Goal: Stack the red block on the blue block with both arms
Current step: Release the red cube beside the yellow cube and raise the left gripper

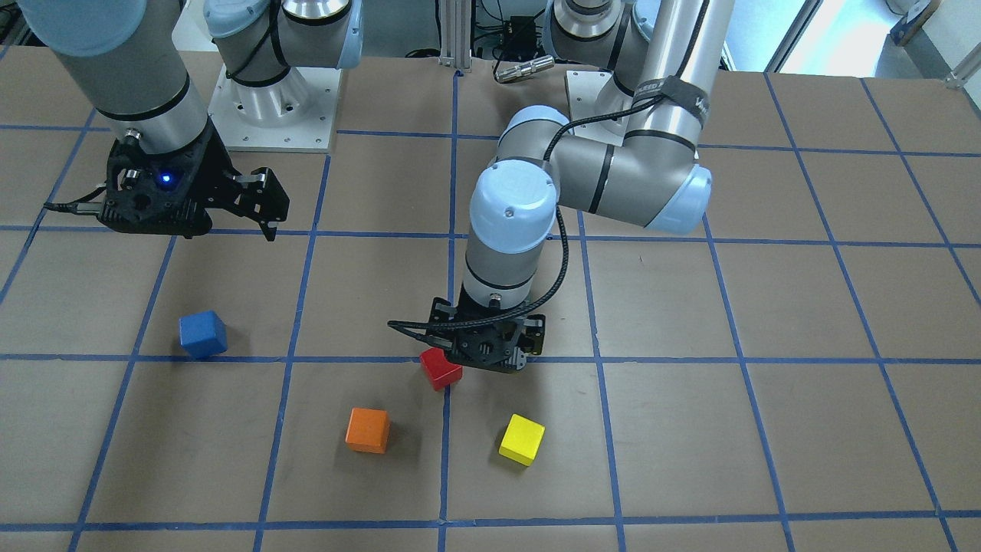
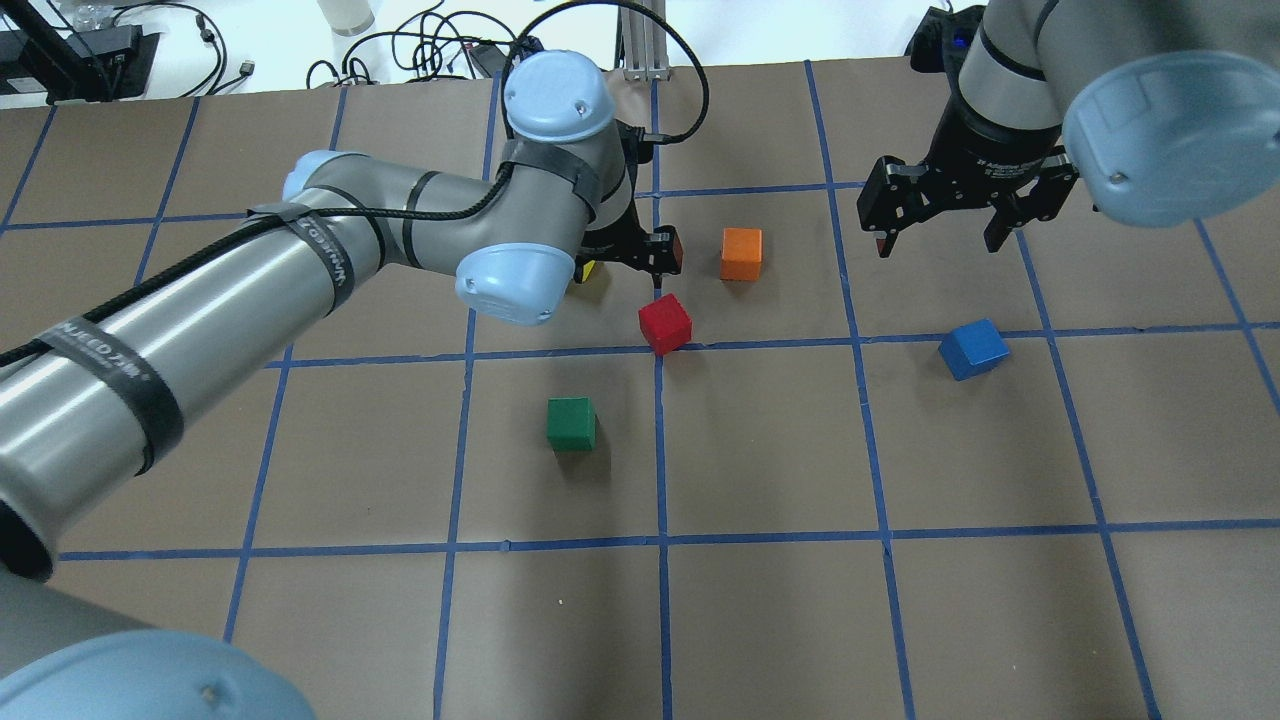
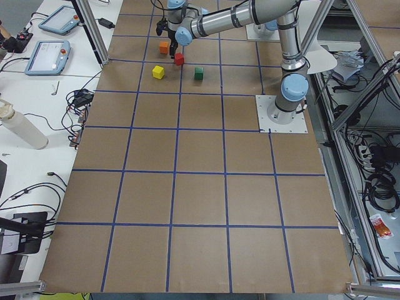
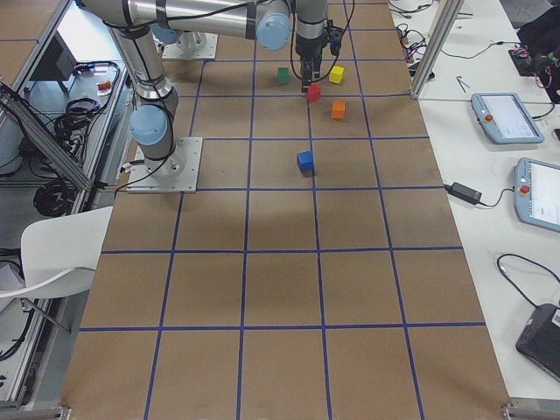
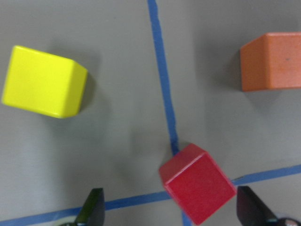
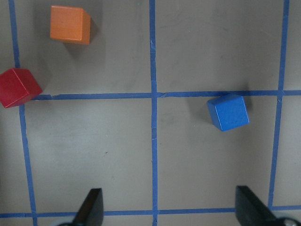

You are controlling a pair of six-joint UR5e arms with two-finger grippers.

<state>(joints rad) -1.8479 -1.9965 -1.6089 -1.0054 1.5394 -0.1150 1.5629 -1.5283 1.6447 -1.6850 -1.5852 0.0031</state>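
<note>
The red block (image 2: 665,323) loose on the surface (image 2: 760,620) — blue block (image 2: 972,348) well apart.
The left claw (image 5: 171,202) is held wide just above the red block, which is seen at a tape crossing (image 2: 658,349), askew to the lines; the right claw (image 2: 937,240) is spread wide and empty — high above the blue block, not touching it.
</note>
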